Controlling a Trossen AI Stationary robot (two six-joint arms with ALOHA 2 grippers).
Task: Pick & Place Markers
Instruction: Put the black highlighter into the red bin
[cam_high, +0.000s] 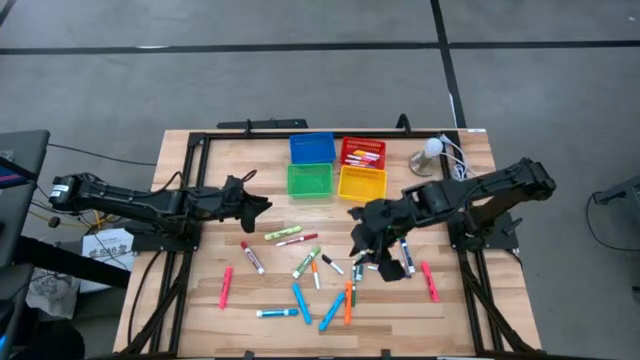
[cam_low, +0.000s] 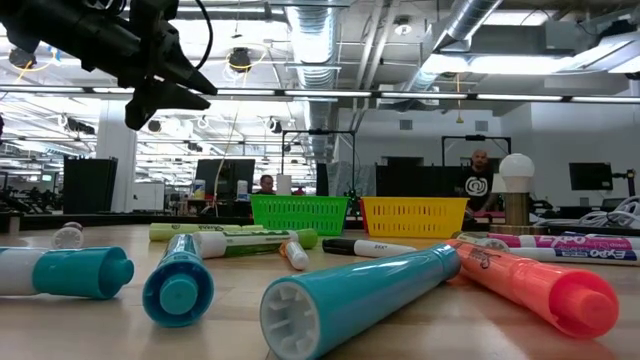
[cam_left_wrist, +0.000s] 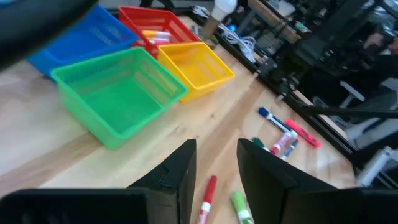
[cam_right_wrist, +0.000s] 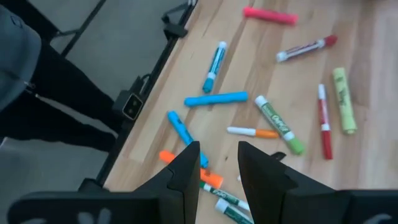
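Seen from above, markers (cam_high: 300, 265) are lying scattered across the lower middle of the table (cam_high: 190, 300), while four bins are sitting in a block at upper centre: blue bin (cam_high: 311, 148), red bin (cam_high: 363, 152), green bin (cam_high: 309, 180), yellow bin (cam_high: 362, 183). Only the red one is already holding markers, which suggests sorting by colour. The left gripper (cam_high: 258, 205) is hanging at centre-left, clear of the pile; the right gripper (cam_high: 360, 235) is hovering over the pile's right side, seemingly choosing a pick.

At table height, fat teal (cam_low: 350, 300) and coral (cam_low: 540, 285) markers are filling the foreground, with the green and yellow bins standing behind. A white marker at far right is reading "EXPO". People are sitting in the room beyond.

Through the left wrist camera, the fingers (cam_left_wrist: 180, 174) are standing a little apart and gripping nothing, pointing at a red and a green marker at bottom centre.

Through the right wrist camera, the fingers (cam_right_wrist: 186, 168) are likewise slightly parted and empty, above blue and orange markers; print on a green one is too small to read.
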